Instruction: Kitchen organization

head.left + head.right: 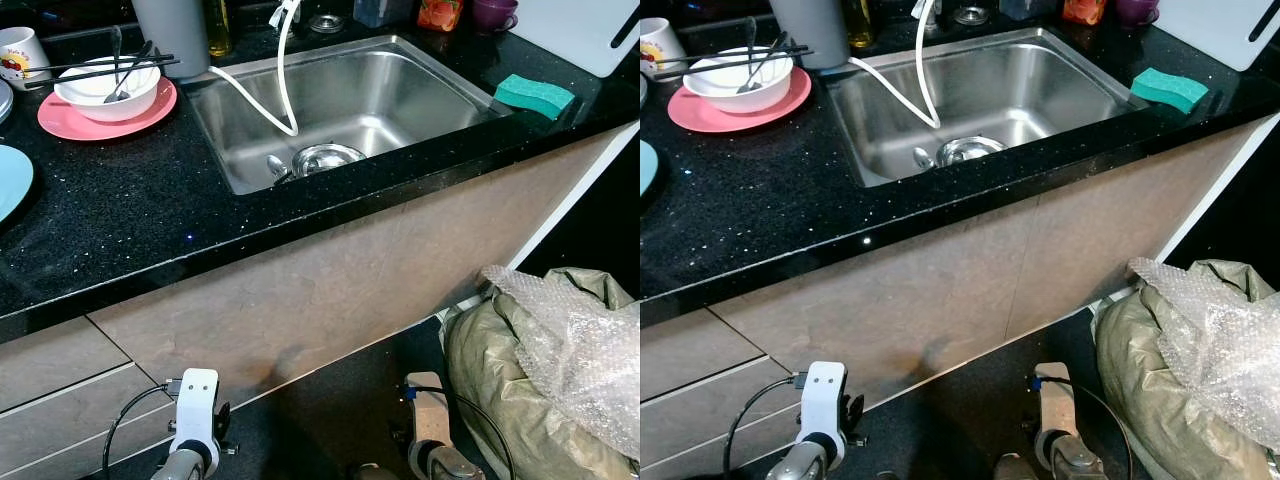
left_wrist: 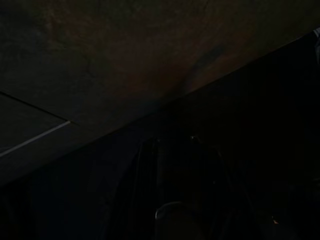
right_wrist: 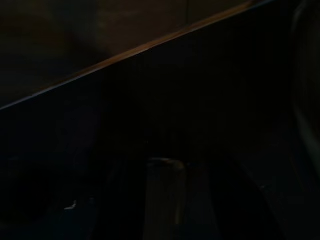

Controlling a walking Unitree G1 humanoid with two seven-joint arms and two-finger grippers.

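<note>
Both silver arms hang idle at six o'clock below the black speckled stone counter, finger spread impossible to tell.

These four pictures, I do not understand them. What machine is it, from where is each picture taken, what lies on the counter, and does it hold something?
The machine is a humanoid robot standing at a kitchen counter. The two bright pictures come from a stereo camera on its head, looking down. The two dark pictures come from cameras on its wrists; they show little beyond the cabinet front and dark floor.

Both arms hang idle by the cabinet: the left wrist and the right wrist show at the bottom edge. Nothing can be seen held.

On the counter: a steel sink with a white hose hanging into it, a green sponge to its right, and to its left a pink plate carrying a white bowl with a spoon and chopsticks. On the floor at the right lies a sack with bubble wrap.
</note>
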